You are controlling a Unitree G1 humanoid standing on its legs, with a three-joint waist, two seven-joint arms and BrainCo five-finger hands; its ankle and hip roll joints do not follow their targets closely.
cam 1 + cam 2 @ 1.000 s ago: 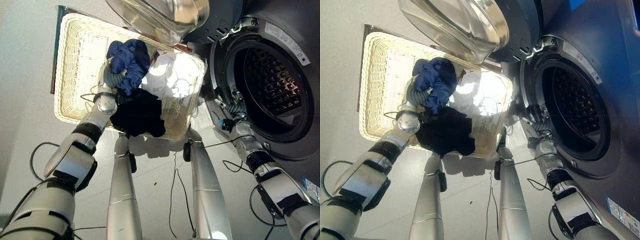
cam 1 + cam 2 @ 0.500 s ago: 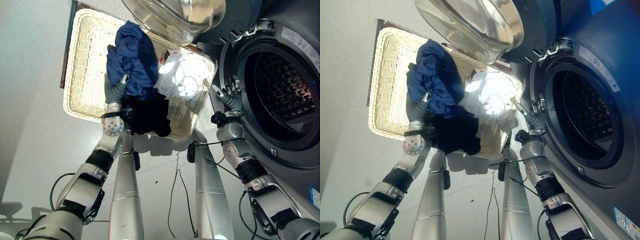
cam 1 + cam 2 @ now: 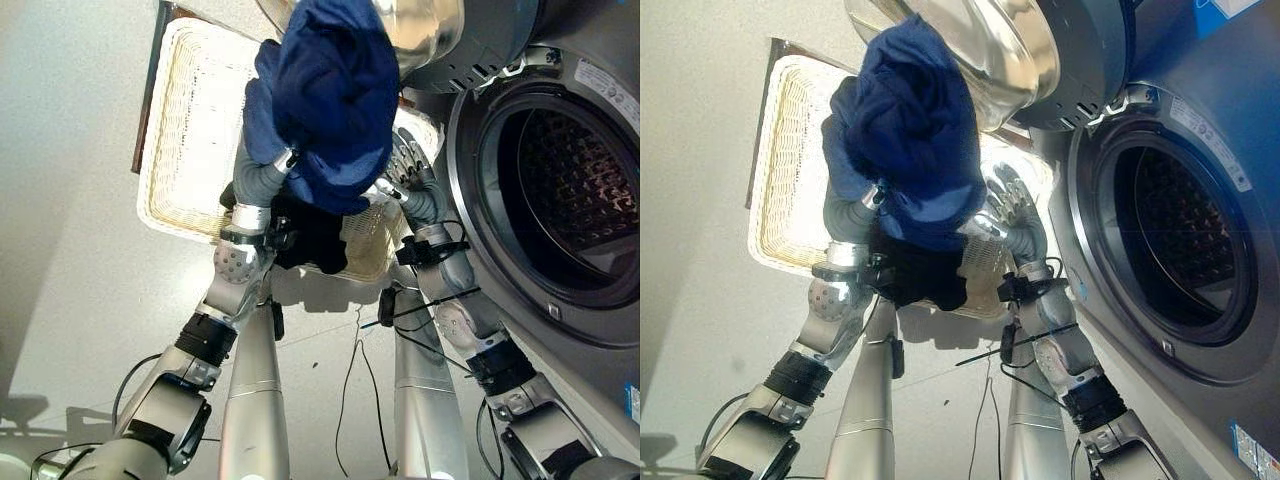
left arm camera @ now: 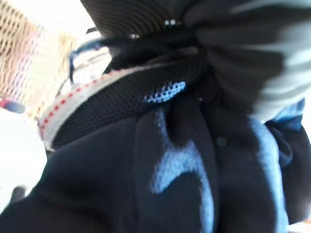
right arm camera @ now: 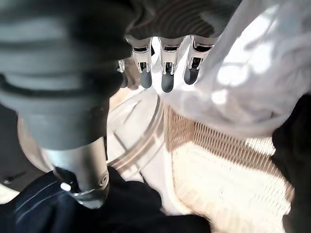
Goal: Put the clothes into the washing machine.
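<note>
Pale grey floor (image 3: 70, 280) runs under a cream wicker basket (image 3: 190, 120) standing just beside the dark washing machine (image 3: 590, 290), whose round door (image 3: 430, 30) is swung open above the basket and whose drum (image 3: 575, 175) gapes on the right. From the left eye view, the left hand (image 3: 262, 180) has come up well above the basket since a second ago, when it was still down among the laundry, and the blue garment (image 3: 330, 100) now hangs bunched over it, covering the fingers, so I cannot tell how they are set. A black garment (image 3: 315, 235) stays draped over the basket's near rim. From the right eye view, the right hand (image 3: 1008, 205), which sat by the drum's rim earlier, has swung across to the basket and is spread wide, fingers straight, just beside the hanging blue cloth. The left wrist view looks straight into dark blue folds (image 4: 194, 184) pressed against the hand's ribbed cover, with basket weave behind. The right wrist view shows straight fingers (image 5: 167, 77) holding nothing, a white garment (image 5: 252, 73) lying in the basket past them.
</note>
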